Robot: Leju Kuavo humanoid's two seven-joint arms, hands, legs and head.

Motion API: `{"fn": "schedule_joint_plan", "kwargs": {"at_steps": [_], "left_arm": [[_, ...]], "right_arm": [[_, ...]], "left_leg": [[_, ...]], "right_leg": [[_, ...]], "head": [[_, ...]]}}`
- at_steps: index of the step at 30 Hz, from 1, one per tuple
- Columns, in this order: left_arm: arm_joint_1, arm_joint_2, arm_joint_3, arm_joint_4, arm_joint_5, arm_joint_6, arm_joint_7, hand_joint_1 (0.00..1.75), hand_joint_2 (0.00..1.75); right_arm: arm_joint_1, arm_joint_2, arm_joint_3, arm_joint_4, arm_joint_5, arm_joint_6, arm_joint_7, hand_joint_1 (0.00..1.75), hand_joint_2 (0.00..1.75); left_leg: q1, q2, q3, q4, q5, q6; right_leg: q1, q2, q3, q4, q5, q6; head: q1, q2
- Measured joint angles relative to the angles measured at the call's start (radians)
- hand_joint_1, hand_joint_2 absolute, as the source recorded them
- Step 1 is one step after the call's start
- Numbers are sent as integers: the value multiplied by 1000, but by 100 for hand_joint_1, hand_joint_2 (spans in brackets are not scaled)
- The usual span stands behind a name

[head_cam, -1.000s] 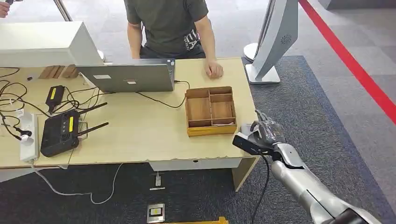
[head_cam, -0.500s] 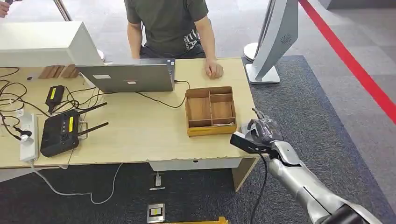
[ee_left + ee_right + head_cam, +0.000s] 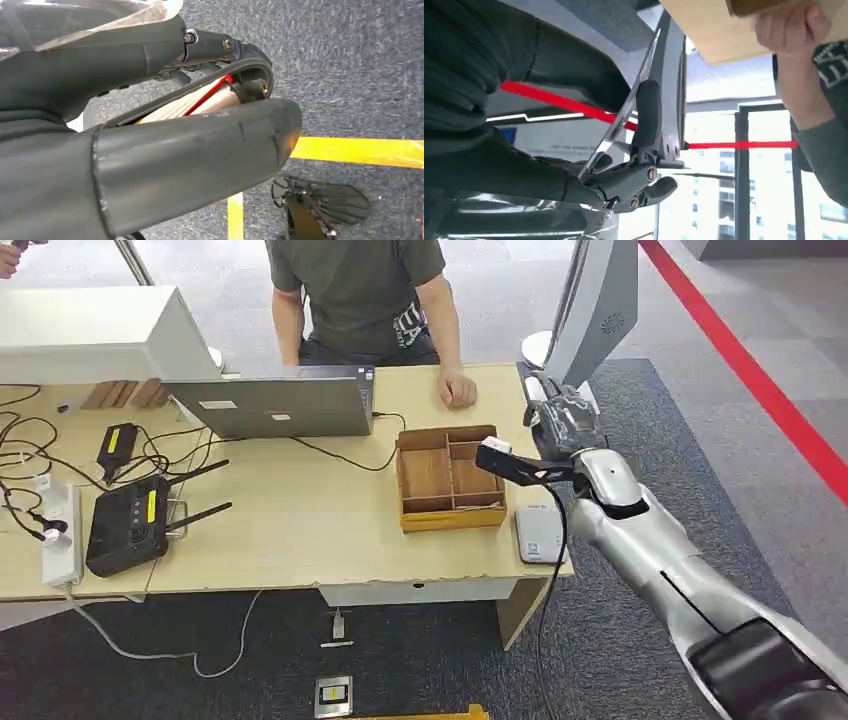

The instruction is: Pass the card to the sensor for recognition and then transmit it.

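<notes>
— Lifting now: my right hand (image 3: 562, 420) is rising from beside the table's (image 3: 300, 530) front corner, where it was a second ago, and hanging above the table's right edge, just past the wooden tray (image 3: 450, 478). The grey sensor (image 3: 538, 533) it was hiding is now lying bare on the table.

— And the card?

— My fingers (image 3: 646, 117) are curling around the card (image 3: 621, 117) and pinching it; from my wrist it is showing edge-on, thin and pale, tilted. From above I cannot make it out in my hand.

— The person?

— Sitting behind the laptop (image 3: 275, 405), a hand (image 3: 458, 390) resting on the table.

— Your left hand?

— My left hand (image 3: 150, 150) is hanging over carpet; I cannot tell how its fingers are lying.
</notes>
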Motion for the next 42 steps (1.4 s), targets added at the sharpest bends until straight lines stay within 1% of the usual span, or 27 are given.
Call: {"fn": "schedule_joint_plan", "kwargs": {"at_steps": [5,7,13,19,29,39,40,42], "left_arm": [[-1,-1,0,0,-6,-2,2,0,0],[-1,-3,0,0,-9,-2,0,0,0],[-1,-7,0,0,-15,-8,2,0,0],[-1,-9,0,0,-19,-12,13,0,0],[0,-9,0,0,-19,-13,6,0,0],[0,-10,0,0,-26,-20,13,0,0],[0,-10,0,0,-27,-20,13,0,0],[0,-10,-1,0,-27,-20,13,0,0]], "right_arm": [[-56,32,13,-37,47,31,2,175,175],[-72,53,20,-35,57,32,-13,175,175],[-104,104,40,-7,70,28,-26,175,175],[-116,139,54,37,64,26,-34,175,175],[-132,177,61,118,48,8,-55,175,175],[-138,191,62,161,42,4,-48,175,175],[-138,191,62,164,41,3,-46,0,0],[-136,189,62,168,47,-10,-39,0,0]], "left_leg": [[1,0,0,0,0,0],[1,0,0,0,0,0],[1,0,0,0,0,0],[1,0,0,0,0,0],[1,0,0,0,0,0],[1,0,0,0,0,0],[1,0,0,0,0,0],[1,0,0,0,0,0]], "right_leg": [[1,0,0,0,0,0],[1,0,0,0,0,0],[1,0,0,0,0,0],[1,0,0,0,0,0],[1,0,0,0,0,0],[1,0,0,0,0,0],[1,0,0,0,0,0],[1,0,-1,0,0,0]], "head": [[0,0],[0,0],[0,0],[0,0],[0,0],[0,0],[0,0],[0,0]]}}
